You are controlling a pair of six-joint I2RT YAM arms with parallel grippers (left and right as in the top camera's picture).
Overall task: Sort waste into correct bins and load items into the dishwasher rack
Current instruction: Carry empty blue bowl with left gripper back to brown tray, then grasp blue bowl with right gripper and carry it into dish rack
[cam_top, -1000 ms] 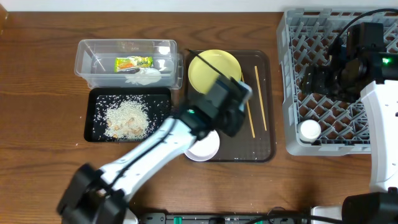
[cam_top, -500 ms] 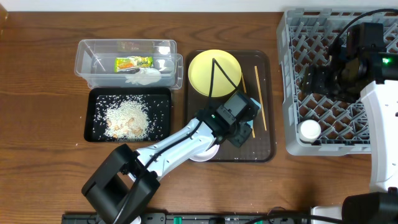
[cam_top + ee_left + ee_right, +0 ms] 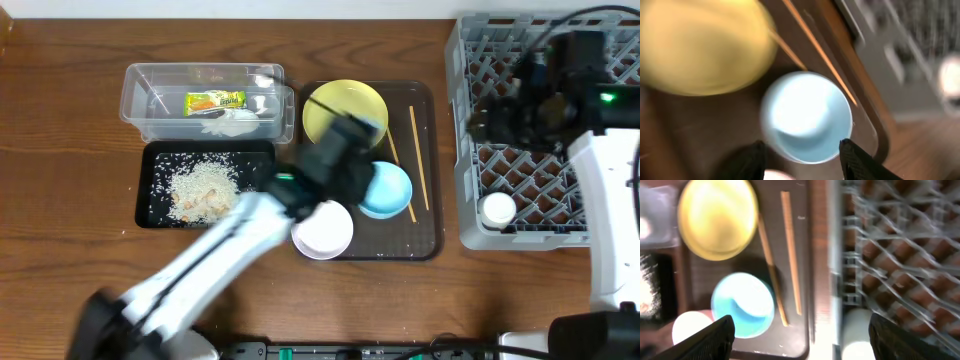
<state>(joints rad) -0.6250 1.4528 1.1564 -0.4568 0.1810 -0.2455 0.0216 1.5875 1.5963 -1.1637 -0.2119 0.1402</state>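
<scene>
- Left gripper: fingers apart, empty, over the light blue bowl.
- Light blue bowl: on the brown tray, near its right edge, beside the chopsticks.
- Right gripper: fingers wide apart, empty.

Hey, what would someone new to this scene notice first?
The round light blue bowl sits on the brown serving tray at centre, next to the round yellow plate. Left of it, white rice scraps fill a shallow black tray; on the right, a large grey lattice rack holds a small white cup.
</scene>
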